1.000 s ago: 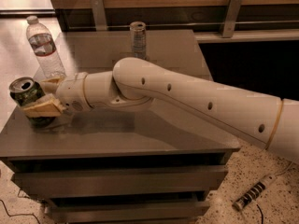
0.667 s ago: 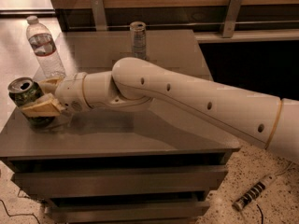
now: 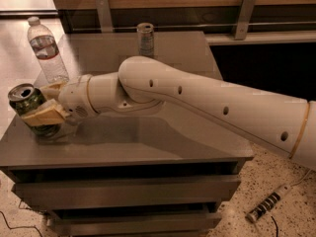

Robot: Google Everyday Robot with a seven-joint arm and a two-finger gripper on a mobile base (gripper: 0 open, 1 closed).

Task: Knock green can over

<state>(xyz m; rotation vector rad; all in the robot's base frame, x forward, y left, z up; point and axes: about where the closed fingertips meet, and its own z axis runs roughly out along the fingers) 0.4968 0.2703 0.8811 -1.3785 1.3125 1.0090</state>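
The green can (image 3: 27, 101) stands at the left edge of the grey table (image 3: 148, 142), tilted to the left with its silver top and pull tab showing. My gripper (image 3: 38, 105) reaches in from the right and has the can between its tan fingers. One finger (image 3: 45, 115) crosses the can's front and the other (image 3: 53, 89) is behind it. The white arm stretches across the table from the right.
A clear plastic water bottle (image 3: 47, 51) stands at the table's back left, close behind the gripper. A slimmer silver-grey can (image 3: 145, 39) stands at the back middle. A power strip (image 3: 269, 206) lies on the speckled floor at the right. A wooden wall runs behind.
The gripper and can have shifted very slightly down and left. The can stays tilted between the fingers. The bottle and the grey can have not moved.
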